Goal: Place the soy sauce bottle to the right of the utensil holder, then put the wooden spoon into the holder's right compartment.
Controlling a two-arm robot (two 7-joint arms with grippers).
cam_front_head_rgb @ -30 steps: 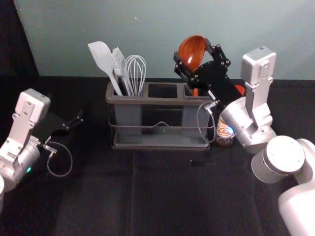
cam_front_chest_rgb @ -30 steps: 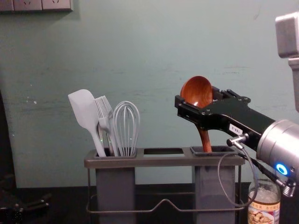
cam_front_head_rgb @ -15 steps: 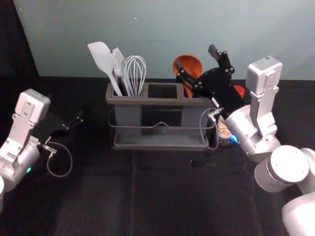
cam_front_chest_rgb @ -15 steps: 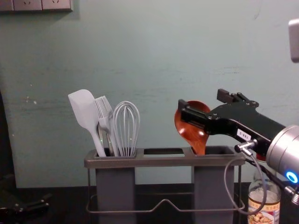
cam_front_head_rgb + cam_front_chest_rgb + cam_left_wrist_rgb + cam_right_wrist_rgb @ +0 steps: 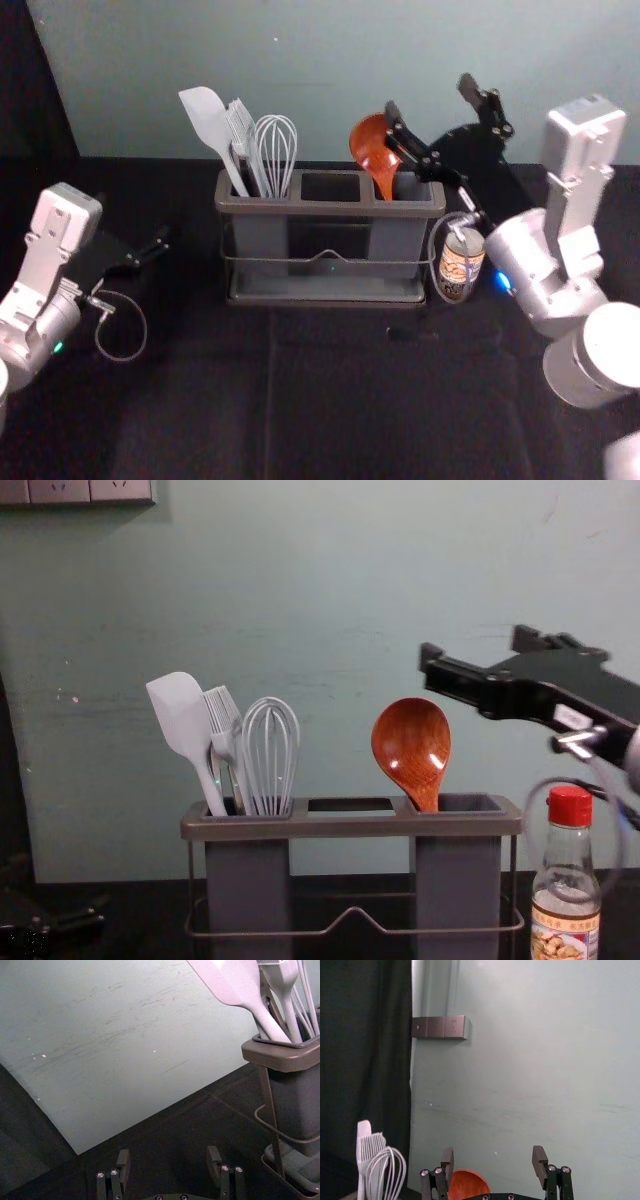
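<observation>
To the left of the utensil holder [image 5: 330, 207], the left arm sits parked, slanting inward from the side and well apart from it, its gripper [image 5: 135, 228] aimed toward the back wall with fingers spread and nothing between them. In the holder's left compartment stand a pale spatula [image 5: 207, 118], a brush [image 5: 241, 125] and a whisk [image 5: 276, 150], heads up. In its right compartment is the wooden spoon [image 5: 373, 147], bowl upward and tipped slightly toward the holder's middle, handle down inside. Above the holder's right end, the right gripper [image 5: 430, 98] hangs over and beside the spoon, its fingers wide apart and holding nothing; in the chest view it is clear of the bowl. Its arm reaches in diagonally from the holder's right, pointing back and inward. Just right of the holder, the soy sauce bottle [image 5: 461, 265] stands upright under its red cap [image 5: 570, 806].
</observation>
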